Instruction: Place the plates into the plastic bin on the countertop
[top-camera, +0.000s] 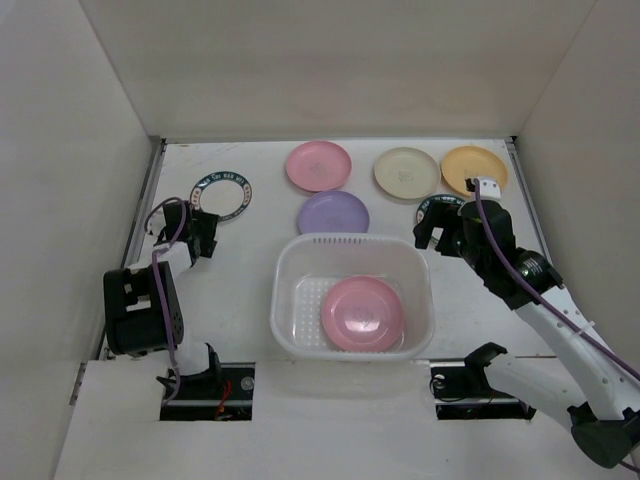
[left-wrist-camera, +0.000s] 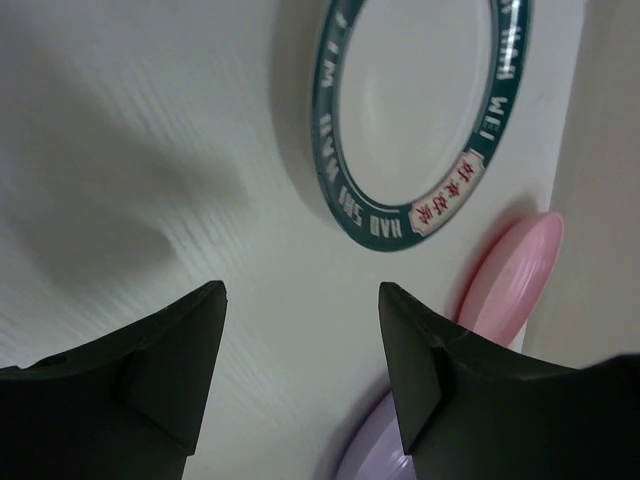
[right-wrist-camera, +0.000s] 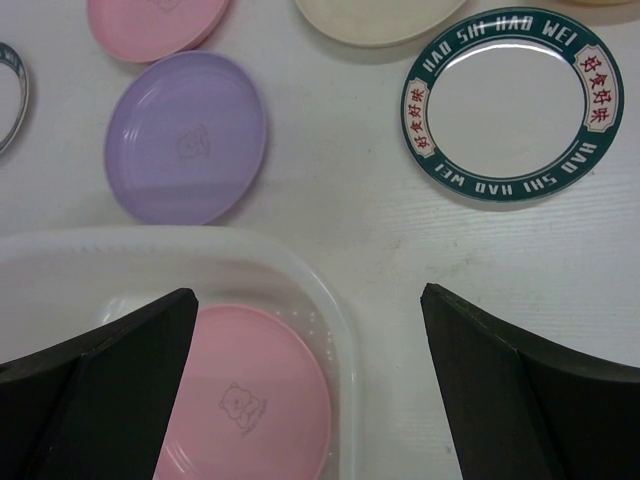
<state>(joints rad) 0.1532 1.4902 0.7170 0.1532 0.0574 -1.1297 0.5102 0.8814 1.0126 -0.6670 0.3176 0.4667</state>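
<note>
The plastic bin (top-camera: 298, 300) stands mid-countertop with one pink plate (top-camera: 362, 313) lying in it. On the countertop behind it lie a purple plate (top-camera: 333, 214), a second pink plate (top-camera: 318, 166), a cream plate (top-camera: 406, 172) and an orange-yellow plate (top-camera: 474, 170). A teal-rimmed white plate (top-camera: 221, 192) lies at the far left. My left gripper (top-camera: 200, 235) hovers just in front of it, open and empty. Another teal-rimmed plate (right-wrist-camera: 512, 105) lies right of the bin. My right gripper (right-wrist-camera: 310, 320) is open above the bin's far right corner (right-wrist-camera: 340, 310).
White walls close in the countertop (top-camera: 230, 290) on the left, back and right. Both arm bases sit at the near edge. In the left wrist view the teal-rimmed plate (left-wrist-camera: 410, 110) is ahead, with the pink plate (left-wrist-camera: 515, 275) and purple plate (left-wrist-camera: 375, 450) to the right.
</note>
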